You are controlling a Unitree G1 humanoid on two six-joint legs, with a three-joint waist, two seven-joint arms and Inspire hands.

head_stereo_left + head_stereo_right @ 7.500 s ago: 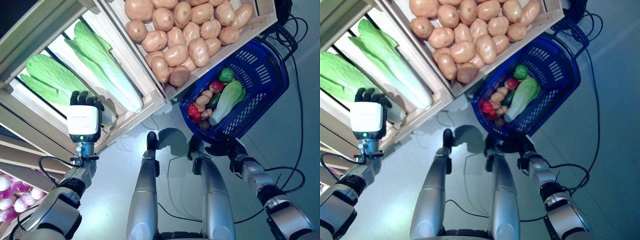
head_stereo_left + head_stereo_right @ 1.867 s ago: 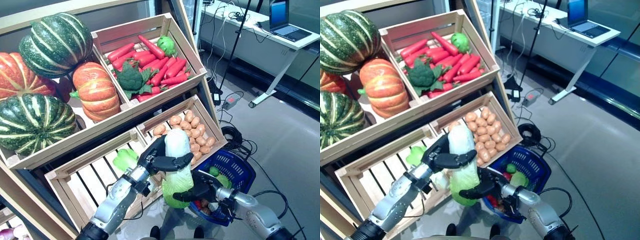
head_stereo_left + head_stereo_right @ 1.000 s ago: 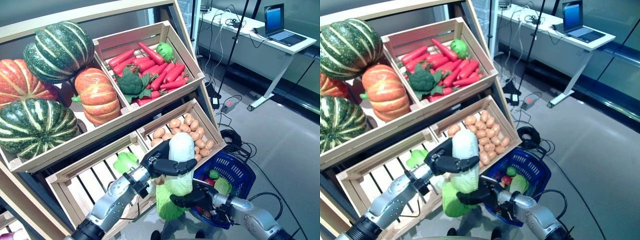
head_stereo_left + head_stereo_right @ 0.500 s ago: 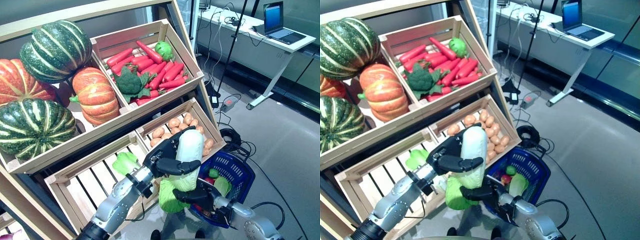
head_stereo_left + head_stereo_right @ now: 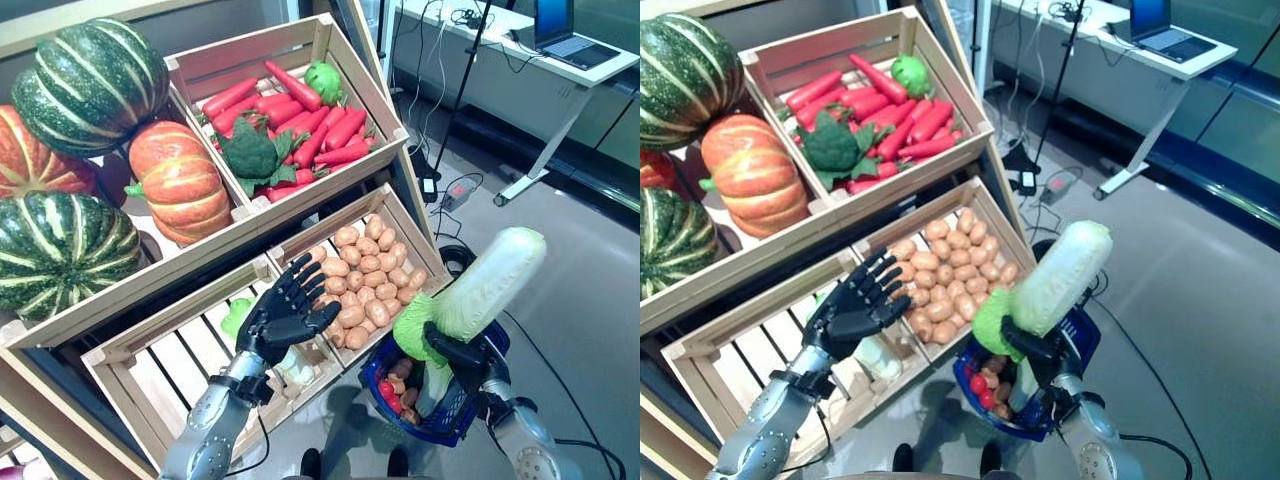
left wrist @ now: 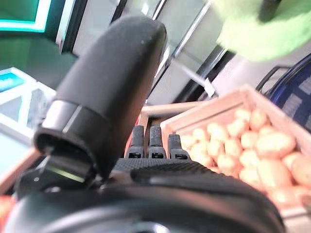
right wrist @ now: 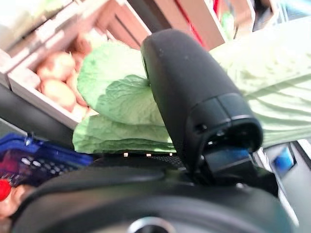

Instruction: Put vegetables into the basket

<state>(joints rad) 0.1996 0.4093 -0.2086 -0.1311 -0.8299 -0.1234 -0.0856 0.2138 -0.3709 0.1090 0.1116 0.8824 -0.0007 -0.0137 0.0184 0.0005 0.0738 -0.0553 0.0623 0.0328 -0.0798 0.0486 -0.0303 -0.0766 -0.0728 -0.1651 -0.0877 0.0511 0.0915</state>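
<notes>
My right robot hand (image 5: 468, 362) is clamped round the leafy green end of a napa cabbage (image 5: 487, 286), thumb pressed across the leaves as my right wrist view shows. I hold it low by the leaves so the long pale body sticks up and away from me, tilted over the blue basket (image 5: 452, 420) that sits on the floor right below. Gripping the bottom end keeps the bulk clear of the basket's rim, so I judge I can lower it in leaf-end first.

The basket already has vegetables (image 5: 395, 385) in it: red ones and brownish ones at its near side. That leaves the far side as the likelier room for something this long.

My left robot hand (image 5: 281, 314) is spread wide, fingers straight and fanned, holding nothing. It hangs in front of the lower crates, just over the slatted crate (image 5: 180, 370) where another green cabbage (image 5: 236, 318) shows behind it, and beside the potato crate (image 5: 365, 272). It is well apart from the cabbage I carry, so the weight rests on my right side alone.
</notes>
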